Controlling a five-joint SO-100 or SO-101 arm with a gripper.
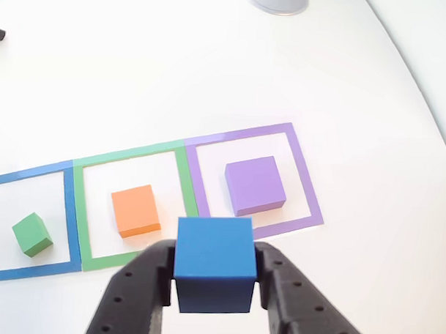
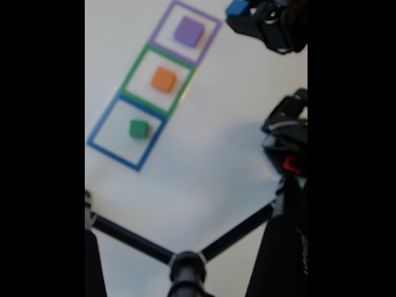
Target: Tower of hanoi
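In the other view my gripper [image 1: 214,273] is shut on the blue cube [image 1: 214,260], held above the table near the purple outline's front edge. The purple block [image 1: 255,185] lies inside the purple square outline, the orange block [image 1: 136,210] inside the green outline, and the green block [image 1: 32,234] inside the blue outline. The fixed view shows the same row: purple block [image 2: 189,31], orange block [image 2: 164,79], green block [image 2: 138,129], with the gripper [image 2: 242,12] holding the blue cube [image 2: 236,8] at the top right, beside the purple outline.
A grey round base [image 1: 279,0] sits at the table's far edge in the other view. A black tripod [image 2: 185,263] spreads across the bottom of the fixed view, and the arm's dark body [image 2: 286,133] stands at the right.
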